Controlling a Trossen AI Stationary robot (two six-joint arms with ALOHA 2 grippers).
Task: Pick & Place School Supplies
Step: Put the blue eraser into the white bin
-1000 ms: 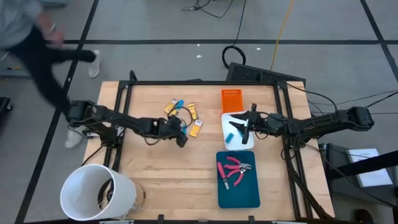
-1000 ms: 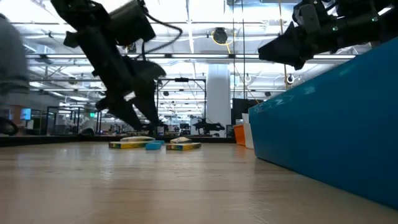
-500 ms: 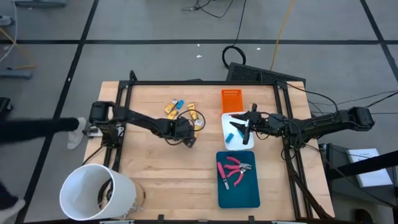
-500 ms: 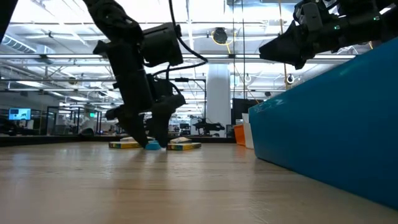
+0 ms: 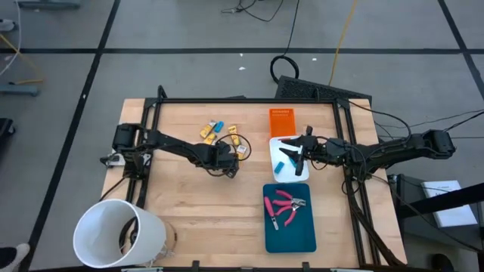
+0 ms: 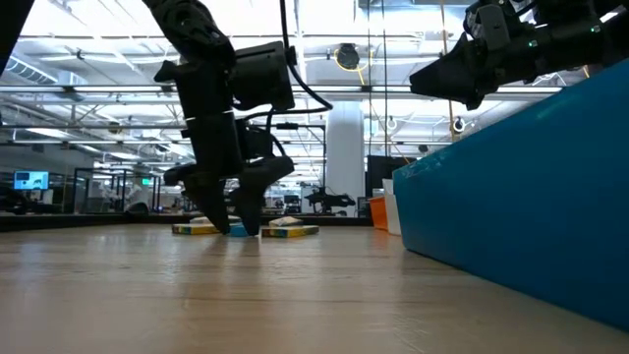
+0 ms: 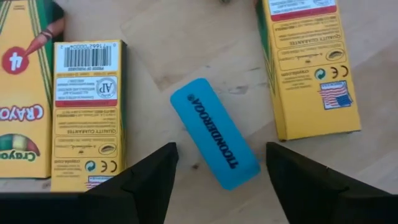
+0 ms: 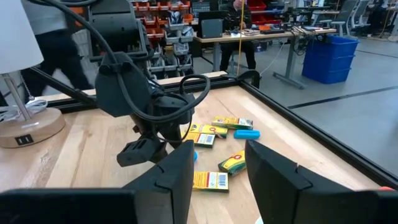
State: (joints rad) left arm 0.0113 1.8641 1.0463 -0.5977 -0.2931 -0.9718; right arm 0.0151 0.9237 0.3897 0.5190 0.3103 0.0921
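Note:
My left gripper (image 7: 219, 157) is open and points down, its two fingers standing on either side of a light-blue eraser (image 7: 214, 134) that lies flat on the table without touching it. In the high view my left gripper (image 5: 226, 164) is beside yellow crayon boxes (image 5: 240, 150). Crayon boxes (image 7: 87, 112) flank the eraser, and another crayon box (image 7: 308, 62) lies on its other side. My right gripper (image 5: 299, 156) is open and hovers over the white tray (image 5: 288, 171), which holds light-blue pieces (image 5: 287, 151). Pink-handled tools (image 5: 283, 205) lie in the teal tray (image 5: 290, 238).
An orange tray (image 5: 280, 121) lies beyond the white one. A lamp with a big white shade (image 5: 117, 234) stands at the table's near left corner. More crayon boxes (image 5: 206, 133) and another blue eraser (image 5: 218, 125) lie toward the far edge. The teal tray's wall (image 6: 521, 197) fills the low view's right.
My left gripper has moved down, from beside the crayon boxes until its fingers stand low over the blue eraser. A person at the table's far left has walked out of view.

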